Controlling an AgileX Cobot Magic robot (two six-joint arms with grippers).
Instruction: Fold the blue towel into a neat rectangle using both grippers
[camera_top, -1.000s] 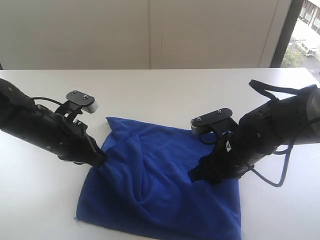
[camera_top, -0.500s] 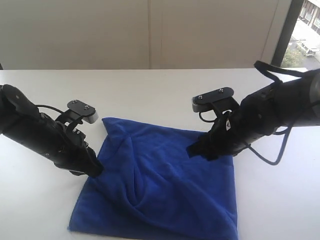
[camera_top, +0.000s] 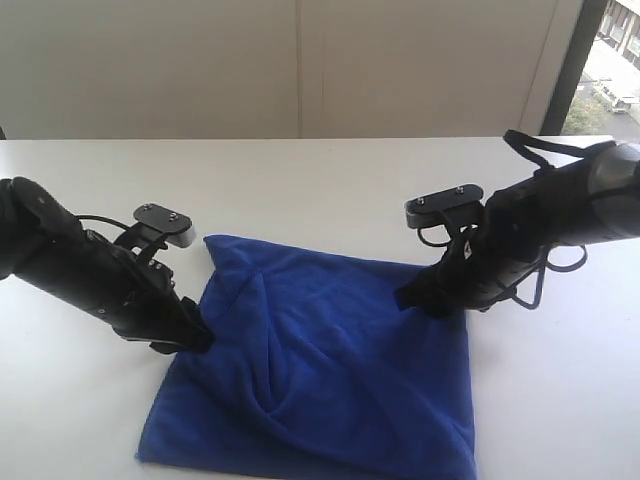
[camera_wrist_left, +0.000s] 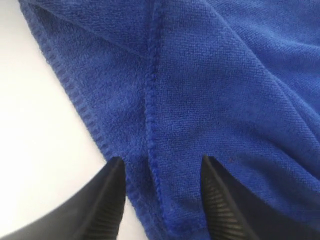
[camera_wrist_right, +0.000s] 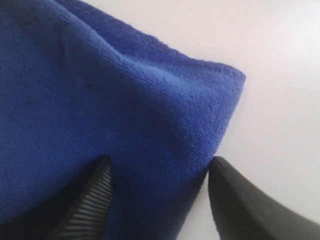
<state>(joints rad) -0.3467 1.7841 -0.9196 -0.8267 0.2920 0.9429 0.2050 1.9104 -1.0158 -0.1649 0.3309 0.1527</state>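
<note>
The blue towel (camera_top: 320, 370) lies spread on the white table (camera_top: 300, 180), doubled over, with a crease running down its middle. My left gripper (camera_top: 195, 338) rests at the towel's left edge. In the left wrist view the towel's stitched hem (camera_wrist_left: 150, 100) runs between the jaws of the left gripper (camera_wrist_left: 160, 162), which stand apart, open. My right gripper (camera_top: 412, 298) is at the towel's far right corner. The right wrist view shows the right gripper (camera_wrist_right: 161, 159) open, straddling the folded corner (camera_wrist_right: 220, 85) of the towel. No white tag shows.
A pale wall runs behind the table's far edge, and a window (camera_top: 610, 60) is at the top right. Bare table surface lies left, right and behind the towel. The towel's near edge reaches the bottom of the exterior view.
The towel was drawn outward and laid flatter. The right gripper has since slid back and slightly right to the far right corner with the cloth staying still. The left arm sank slightly.
</note>
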